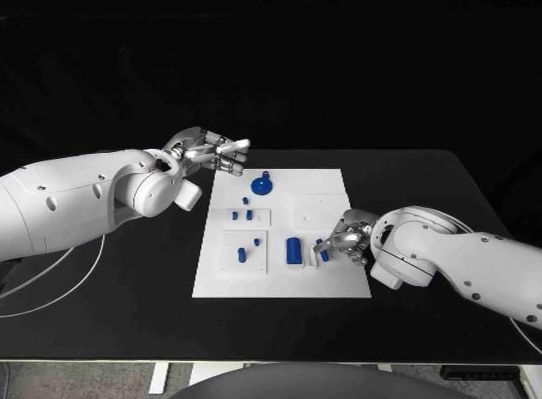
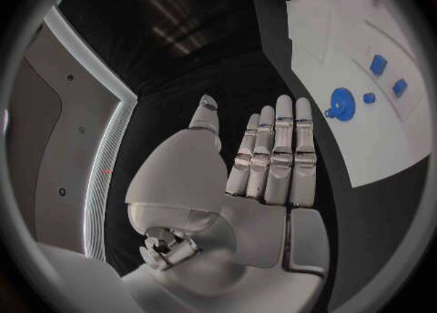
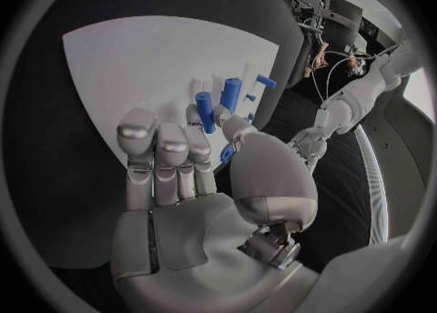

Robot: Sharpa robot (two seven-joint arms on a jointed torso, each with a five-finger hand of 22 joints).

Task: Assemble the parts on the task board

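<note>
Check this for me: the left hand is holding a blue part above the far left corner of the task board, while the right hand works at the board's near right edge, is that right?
Not quite. The left hand holds nothing: the left wrist view shows its fingers straight, with nothing in them, beside the task board. It does hover by the board's far left corner, and the right hand is at the near right edge among the blue parts.

The left arm reaches in from the left side, its hand (image 1: 214,155) raised at the far left, fingers (image 2: 277,154) straight and held side by side, thumb apart, gripping nothing. The right arm comes in from the near right, its hand (image 1: 347,237) lowered with a blue peg gripped between the fingers (image 3: 160,156) and the thumb.
</note>
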